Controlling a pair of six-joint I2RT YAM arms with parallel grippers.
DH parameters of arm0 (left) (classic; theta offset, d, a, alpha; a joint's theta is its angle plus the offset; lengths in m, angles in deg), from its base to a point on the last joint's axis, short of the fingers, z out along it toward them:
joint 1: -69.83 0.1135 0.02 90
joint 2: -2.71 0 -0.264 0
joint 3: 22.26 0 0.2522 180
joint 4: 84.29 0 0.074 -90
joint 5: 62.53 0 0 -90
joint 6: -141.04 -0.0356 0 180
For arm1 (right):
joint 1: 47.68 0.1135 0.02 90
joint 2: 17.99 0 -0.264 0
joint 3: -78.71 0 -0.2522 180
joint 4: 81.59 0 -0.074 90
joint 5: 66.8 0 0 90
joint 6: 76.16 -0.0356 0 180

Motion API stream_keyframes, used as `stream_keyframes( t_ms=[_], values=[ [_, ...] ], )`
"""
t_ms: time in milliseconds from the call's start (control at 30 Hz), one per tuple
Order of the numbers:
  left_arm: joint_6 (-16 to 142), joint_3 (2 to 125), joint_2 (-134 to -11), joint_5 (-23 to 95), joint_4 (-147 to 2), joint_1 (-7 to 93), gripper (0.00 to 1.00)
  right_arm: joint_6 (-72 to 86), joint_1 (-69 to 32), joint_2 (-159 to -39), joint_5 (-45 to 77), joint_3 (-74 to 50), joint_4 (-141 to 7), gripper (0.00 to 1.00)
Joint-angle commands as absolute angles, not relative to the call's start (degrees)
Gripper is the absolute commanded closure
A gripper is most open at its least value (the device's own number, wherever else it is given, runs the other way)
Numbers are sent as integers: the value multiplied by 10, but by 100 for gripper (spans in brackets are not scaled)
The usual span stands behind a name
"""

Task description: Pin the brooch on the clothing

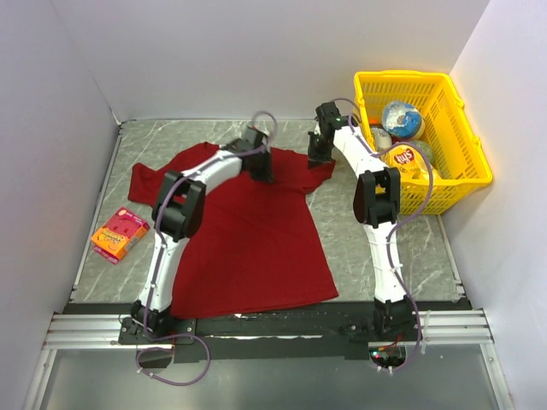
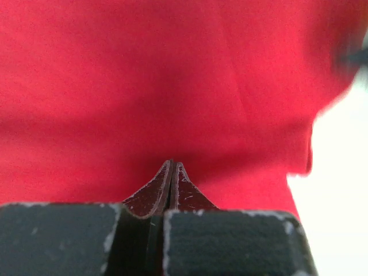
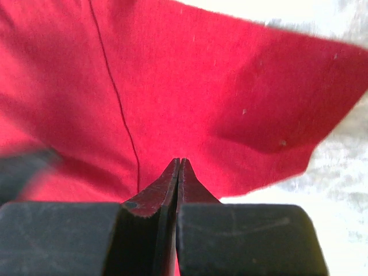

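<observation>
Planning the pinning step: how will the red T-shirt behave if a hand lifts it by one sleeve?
Likely floppy: the T-shirt lies flat with soft folds, so it should drape and sag. Probably light for its spread, since the cloth looks thin. Pushed across the smooth table, it may bunch up rather than slide whole.

1 T-shirt (image 1: 248, 239), 1 basket (image 1: 402, 77), 1 packet (image 1: 120, 233), 2 arms (image 1: 162, 265) (image 1: 389, 256)

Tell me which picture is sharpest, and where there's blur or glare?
Top external view: mostly sharp and evenly lit, but the moving left arm is blurred. Left wrist view: the shirt smears at the right edge; the table beyond burns out white. Right wrist view: cloth fairly crisp, table glaring at top, dark blur at left edge.
</observation>
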State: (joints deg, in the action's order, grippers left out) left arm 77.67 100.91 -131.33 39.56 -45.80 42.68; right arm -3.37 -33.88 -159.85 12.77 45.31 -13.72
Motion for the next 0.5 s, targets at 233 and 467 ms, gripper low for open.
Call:
stream_keyframes(
  t_ms=[233, 467],
  values=[
    [763, 929, -1247, 389, -452, 262, 99, -80, -363, -1649, 74, 493, -133, 100],
    [792, 866, -1230, 335, -465, 246, 99, -77, -367, -1666, 90, 508, -123, 100]
  ],
)
